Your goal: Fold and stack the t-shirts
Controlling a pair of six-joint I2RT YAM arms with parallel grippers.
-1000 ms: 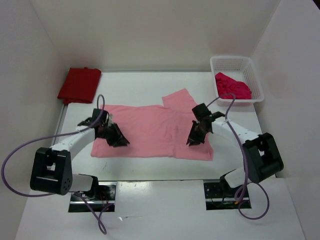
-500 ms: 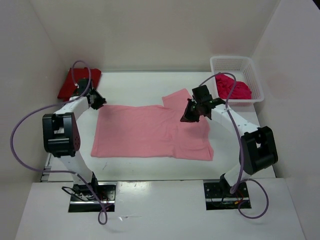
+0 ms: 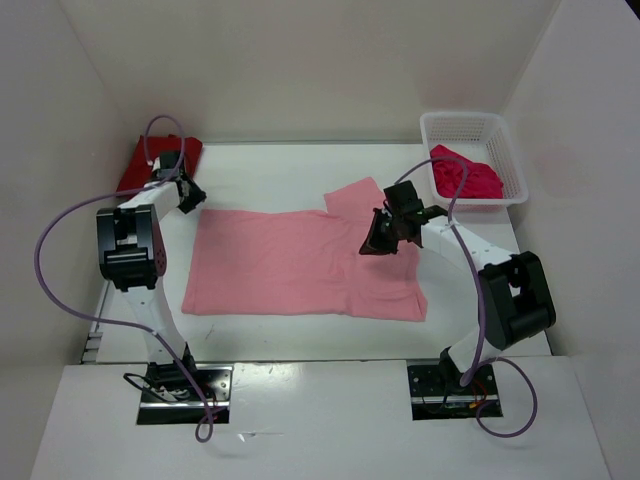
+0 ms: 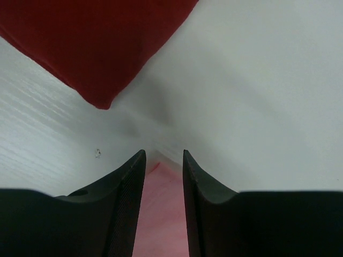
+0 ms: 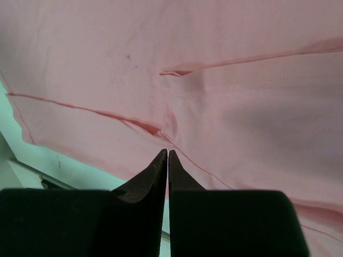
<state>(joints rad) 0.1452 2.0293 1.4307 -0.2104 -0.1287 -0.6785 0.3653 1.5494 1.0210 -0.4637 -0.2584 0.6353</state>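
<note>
left gripper [image 4: 163,155] hangs part open and empty at the far left corner of the light pink shirt [image 3: 290,265]; right gripper [image 5: 168,152] is closed at its right sleeve seam, hold unclear.

The light pink t-shirt [image 3: 300,265] is soft matt cloth with stitched seams, the dark red t-shirt [image 4: 102,43] matt cloth too, the table [image 4: 257,80] smooth matt white, the basket [image 3: 505,140] white plastic mesh, and the fingers [image 4: 123,203] of my left gripper [image 4: 163,155] matt black, finely textured inside.

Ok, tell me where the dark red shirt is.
Top view: the dark red shirt lies at the far left corner of the table, just beyond the left gripper and the pink shirt.
</note>
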